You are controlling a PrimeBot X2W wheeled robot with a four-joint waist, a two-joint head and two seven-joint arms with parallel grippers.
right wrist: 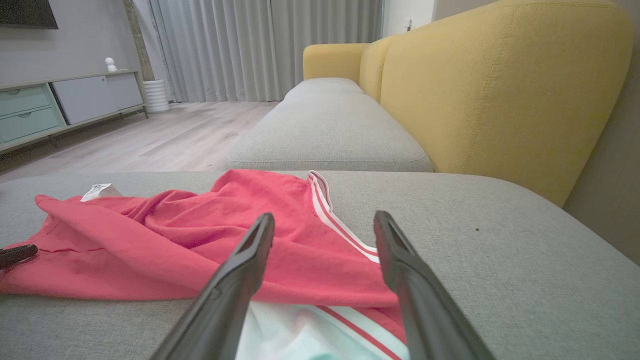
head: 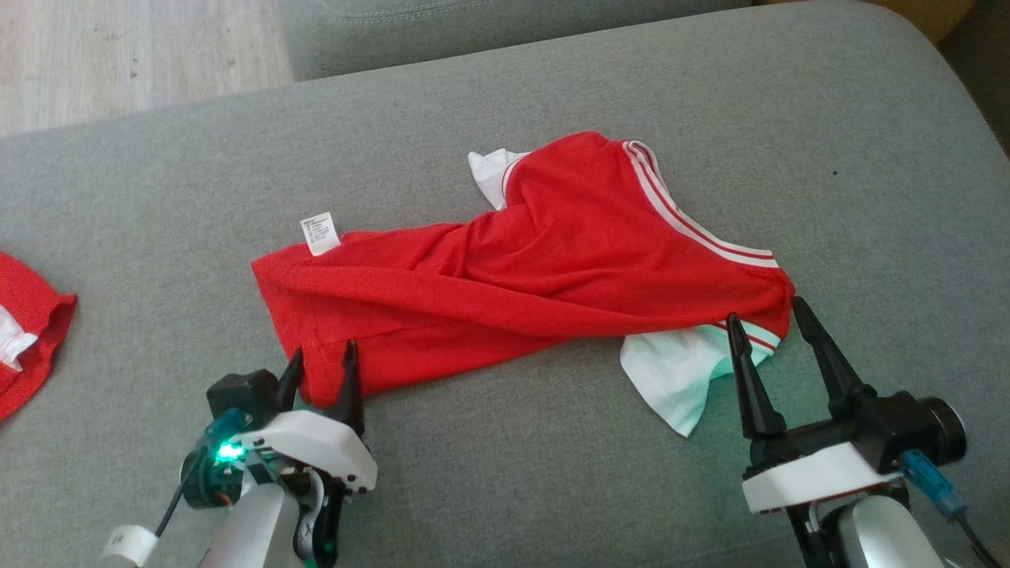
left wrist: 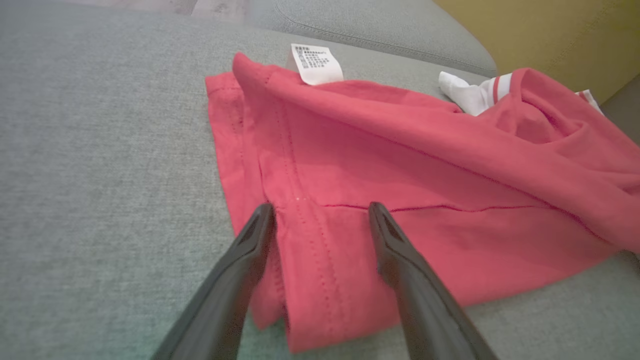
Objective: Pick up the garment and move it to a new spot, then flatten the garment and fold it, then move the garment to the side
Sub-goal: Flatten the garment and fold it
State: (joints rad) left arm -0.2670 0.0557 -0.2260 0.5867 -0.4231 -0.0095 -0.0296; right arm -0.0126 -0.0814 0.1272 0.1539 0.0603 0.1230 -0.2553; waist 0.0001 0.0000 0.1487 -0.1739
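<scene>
Since the crumpled garment [head: 521, 268] on the cushion [head: 789, 118] apparently needs flattening, head view shows left claw [head: 323, 351] and right claw [head: 766, 309], both open, at its near corners; left wrist view, left claw [left wrist: 322, 206] straddling its hem [left wrist: 300, 240]; right wrist view, right claw [right wrist: 325, 215] over its striped edge [right wrist: 345, 230].

Care label [head: 320, 234] print is too small to read, same in the left wrist view. Second red cloth [head: 28, 331] is cut off by the head view's left edge, can't tell what it is. Garment [head: 536, 276]: white panel [head: 675, 383] runs under the red layer, extent hidden. In the right wrist view it's clipped by the bottom edge and partly behind the right gripper [right wrist: 324, 220]. Left gripper [head: 319, 355] jaws straddle the hem corner, fabric contact can't be told. Dark speck [head: 835, 172] on the cushion [head: 552, 489] is too small to identify. Small white object [right wrist: 110, 64] on the cabinet [right wrist: 75, 97], same. Screen [right wrist: 25, 12] is clipped at the top-left corner.
</scene>
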